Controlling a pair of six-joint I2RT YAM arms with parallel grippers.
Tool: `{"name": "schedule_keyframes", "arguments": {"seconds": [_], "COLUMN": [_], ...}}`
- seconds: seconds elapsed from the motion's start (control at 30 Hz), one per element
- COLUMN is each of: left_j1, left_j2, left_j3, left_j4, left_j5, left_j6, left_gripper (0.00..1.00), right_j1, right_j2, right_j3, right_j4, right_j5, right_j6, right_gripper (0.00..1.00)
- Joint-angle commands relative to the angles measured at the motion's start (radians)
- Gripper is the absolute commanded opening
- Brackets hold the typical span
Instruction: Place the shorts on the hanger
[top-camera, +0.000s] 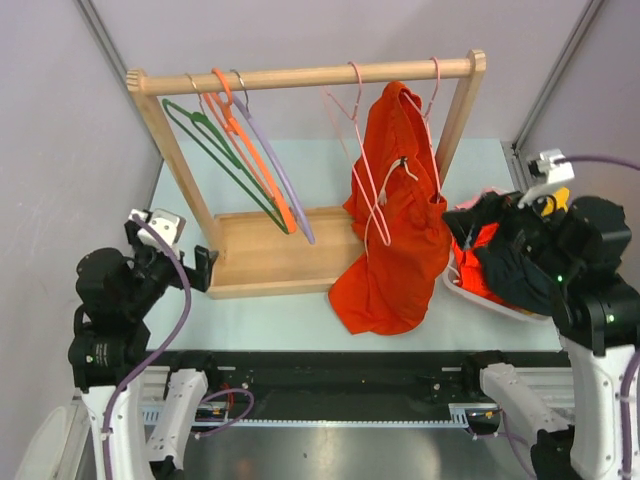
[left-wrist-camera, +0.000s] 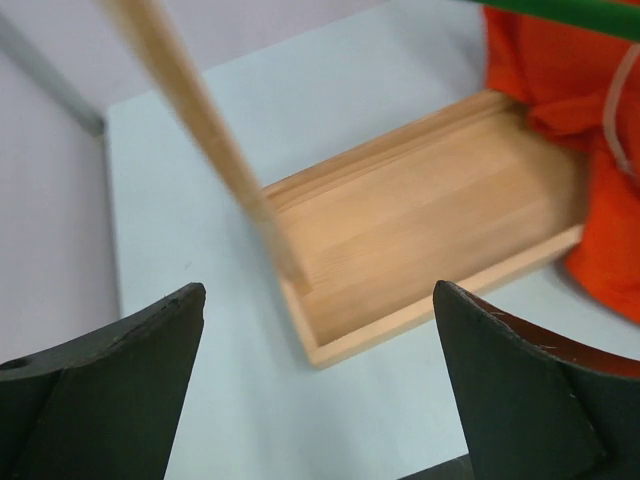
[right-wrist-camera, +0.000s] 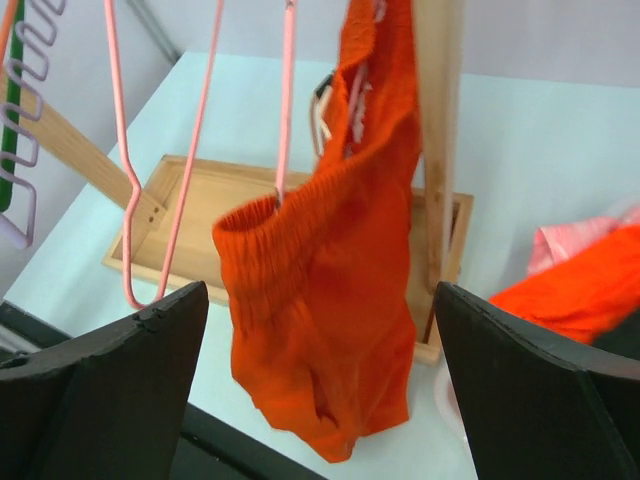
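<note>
Shorts (top-camera: 395, 230) drape over hanger (right-wrist-camera: 285, 100), frame centre-right; L gripper (left-wrist-camera: 320, 288), R gripper (right-wrist-camera: 320, 290) gape wide, empty. Hang step looks done; next you back R gripper clear w/o snagging.

Black arms (top-camera: 110, 290), purple cables (top-camera: 187, 295); left claw (left-wrist-camera: 320, 300) seemingly black.

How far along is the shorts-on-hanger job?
Done: the shorts hang from a pink hanger on the rack rail. They are bunched to one side, with the hem down on the table. In hand: nothing; the right gripper and left gripper are both open and empty. Left: probably nothing, except perhaps straightening the drape.
</note>
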Motion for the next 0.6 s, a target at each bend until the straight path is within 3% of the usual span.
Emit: {"name": "schedule_keyframes", "arguments": {"seconds": [0.0, 0.2, 0.57], "left_j1": [0.080, 0.080, 0.120], "left_j2": [0.023, 0.002, -0.026], "left_j3": [0.070, 0.041, 0.020], "left_j4": [-0.104, -0.185, -0.185], "left_j5": [-0.196, -0.440, -0.437], "left_j6": [0.059, 0.015, -0.065], "left_gripper": [1.00, 1.00, 1.00], "right_j1": [-0.103, -0.209, -0.330], "right_j2": [-0.082, -0.185, -0.197], "right_j3": [-0.033, -0.073, -0.179], "right_j4": [-0.070, -0.135, -0.194], "right_j5": [-0.002, 0.080, 0.076], "right_j6": [0.042, 0.047, 0.156], "right_gripper": [1.00, 1.00, 1.00]}}
